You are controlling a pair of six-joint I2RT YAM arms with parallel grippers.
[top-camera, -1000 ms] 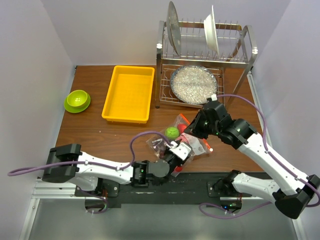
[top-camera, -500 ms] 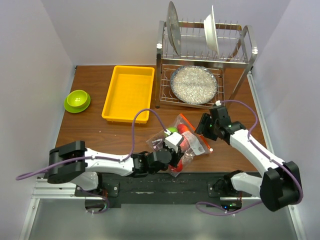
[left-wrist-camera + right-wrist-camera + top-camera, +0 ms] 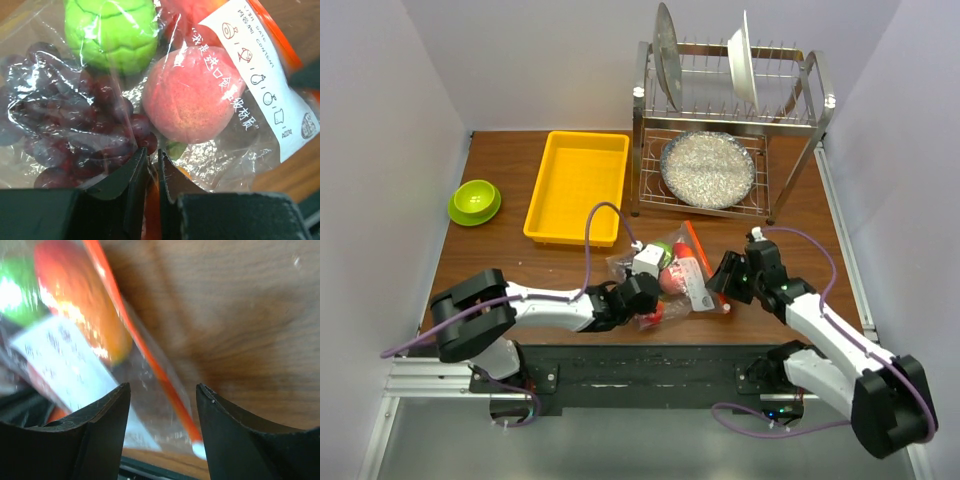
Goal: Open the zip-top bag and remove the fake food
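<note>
Pinning zip-top bag [image 3: 670,275], near-centre of surface [image 3: 520,270]: left gripper [image 3: 152,155] clamped on bag's middle, fake food [image 3: 187,95] inside. Right gripper [image 3: 162,390] open over zip strip [image 3: 150,360]; next, pinch strip, pull open.

wooden table [image 3: 520,270] with bag [image 3: 694,286], tray [image 3: 578,186], bowl [image 3: 475,201], rack [image 3: 638,150]
</note>
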